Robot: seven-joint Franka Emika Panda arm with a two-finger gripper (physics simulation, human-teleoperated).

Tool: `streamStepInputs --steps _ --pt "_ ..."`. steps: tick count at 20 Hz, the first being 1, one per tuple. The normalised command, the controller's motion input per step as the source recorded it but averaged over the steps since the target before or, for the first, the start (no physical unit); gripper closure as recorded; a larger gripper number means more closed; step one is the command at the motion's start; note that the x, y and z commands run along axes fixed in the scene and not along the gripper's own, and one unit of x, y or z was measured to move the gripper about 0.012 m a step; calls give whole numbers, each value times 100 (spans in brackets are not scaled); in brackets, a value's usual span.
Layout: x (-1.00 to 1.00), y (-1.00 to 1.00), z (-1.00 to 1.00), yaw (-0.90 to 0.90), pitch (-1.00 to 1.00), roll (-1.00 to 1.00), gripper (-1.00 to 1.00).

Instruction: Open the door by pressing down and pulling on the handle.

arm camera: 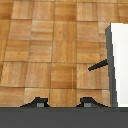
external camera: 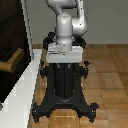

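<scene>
Door (external camera: 12,45), a dark panel with a pale frame, stands at the exterior view's left; its tan handle (external camera: 11,62) juts out from the panel, well apart from the arm (external camera: 67,22); the arm is folded above its black pedestal (external camera: 64,82) on the wooden floor (external camera: 107,75); the gripper is visible at the wrist view's bottom edge, its jaws apart and holding nothing.
</scene>
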Motion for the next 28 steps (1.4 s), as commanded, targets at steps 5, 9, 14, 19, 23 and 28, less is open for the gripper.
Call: streamStepInputs --steps 5,9,14,19,23,28 --pt "0 0 0 0 0 0 -100" --pt "0 0 50 0 0 0 -100" --pt "0 0 80 0 0 0 -100" --pt "0 0 80 0 0 0 -100" --pt "0 0 50 0 0 0 -100" --pt "0 -40 20 0 0 0 -100"
